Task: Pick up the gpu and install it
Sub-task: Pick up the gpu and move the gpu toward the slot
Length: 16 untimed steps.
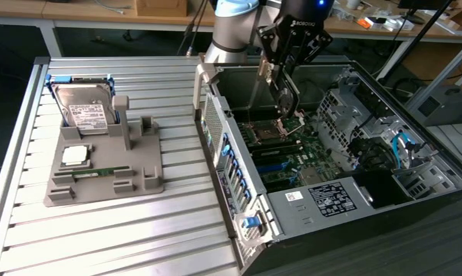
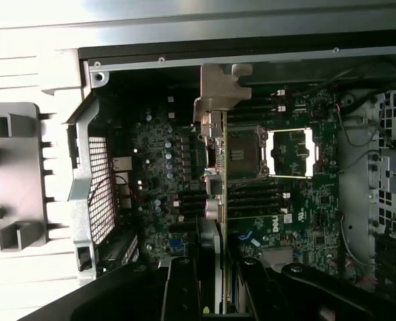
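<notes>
The claw [image 1: 280, 73] is partly closed and is pinching the flat gpu [image 1: 286, 99] between its fingers. The card is hanging on its edge over the green board [image 1: 292, 155] inside the open computer case [image 1: 231, 172]. I am thinking it should be going down slowly and straight, silver end by the case wall, so nothing is bending. The white label [image 1: 332, 196] near us is too small for reading. Farther in, the board is showing what looks like "DELL". The claw is showing "ROBOTIQ".
</notes>
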Each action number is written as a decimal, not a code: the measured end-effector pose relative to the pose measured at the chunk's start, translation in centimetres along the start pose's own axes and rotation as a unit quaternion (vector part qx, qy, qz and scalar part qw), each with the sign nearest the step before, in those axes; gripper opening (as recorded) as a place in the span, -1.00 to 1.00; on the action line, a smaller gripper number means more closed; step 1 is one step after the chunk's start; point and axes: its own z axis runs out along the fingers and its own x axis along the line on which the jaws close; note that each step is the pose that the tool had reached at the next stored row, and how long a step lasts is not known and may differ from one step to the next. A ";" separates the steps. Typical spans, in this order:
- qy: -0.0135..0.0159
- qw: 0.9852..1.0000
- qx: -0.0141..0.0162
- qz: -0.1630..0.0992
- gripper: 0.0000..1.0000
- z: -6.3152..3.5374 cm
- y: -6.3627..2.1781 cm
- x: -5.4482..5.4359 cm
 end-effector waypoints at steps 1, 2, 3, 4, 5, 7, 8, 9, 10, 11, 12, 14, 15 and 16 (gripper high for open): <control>0.000 1.000 0.000 0.000 -0.47 0.02 0.00 0.0; 0.000 1.000 0.000 0.000 -0.47 0.05 0.01 -0.1; 0.000 1.000 0.000 0.000 -0.47 0.07 0.01 -0.2; 0.000 1.000 0.000 0.000 -0.47 0.10 0.01 -0.2; 0.000 1.000 0.000 0.000 -0.47 0.15 0.02 -0.4; 0.000 1.000 0.001 0.000 -0.47 0.20 0.02 -0.5; 0.000 1.000 0.001 0.000 -0.47 0.23 0.02 -0.6; 0.000 1.000 0.001 0.000 -0.47 0.25 0.02 -0.6; 0.000 1.000 0.001 0.000 -0.47 0.28 0.03 -0.7; 0.000 1.000 0.001 0.000 -0.47 0.30 0.03 -0.8; 0.000 1.000 0.001 0.000 -0.47 0.31 0.03 -0.8; 0.000 1.000 0.001 0.000 -0.47 0.36 0.03 -0.9; 0.000 1.000 0.001 0.000 -0.47 0.38 0.03 -0.9; 0.000 1.000 0.001 0.000 -0.47 0.41 0.02 -1.0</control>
